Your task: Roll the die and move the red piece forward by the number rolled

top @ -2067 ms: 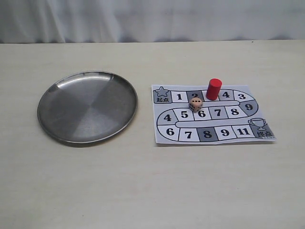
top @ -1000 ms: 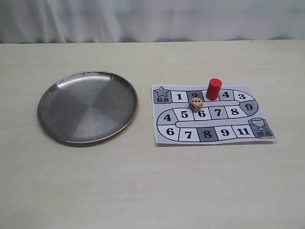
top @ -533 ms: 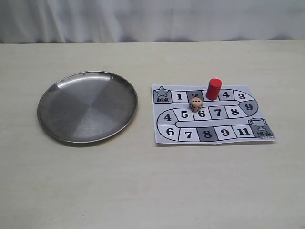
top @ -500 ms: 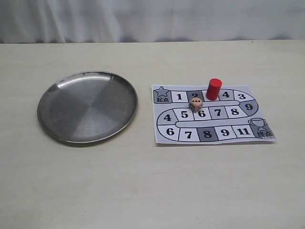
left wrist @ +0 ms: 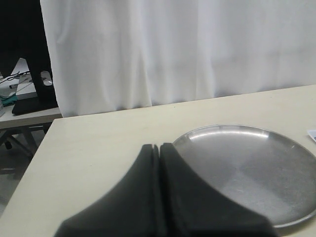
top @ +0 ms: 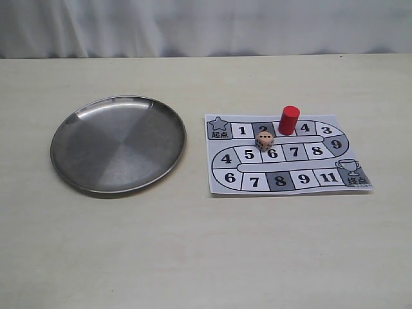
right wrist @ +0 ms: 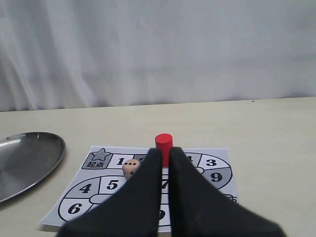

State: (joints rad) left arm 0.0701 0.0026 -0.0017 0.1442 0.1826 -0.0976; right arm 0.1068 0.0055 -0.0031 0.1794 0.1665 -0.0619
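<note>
The die [top: 264,141], a tan cube with three dark pips on its upper face, lies on the paper board [top: 215,185] between squares 2 and 6. The red piece [top: 289,120] stands upright on the top row between squares 2 and 4. Neither gripper appears in the exterior view. In the right wrist view my right gripper [right wrist: 166,150] is held back from the board, its fingers nearly together with nothing between them; the red piece [right wrist: 163,142] and die [right wrist: 131,168] lie beyond its tips. My left gripper [left wrist: 159,146] is shut and empty, short of the plate.
A round steel plate [top: 118,143] sits left of the board with nothing on it; the left wrist view shows its rim [left wrist: 217,129] just past the fingertips. A white curtain hangs behind the table's far edge.
</note>
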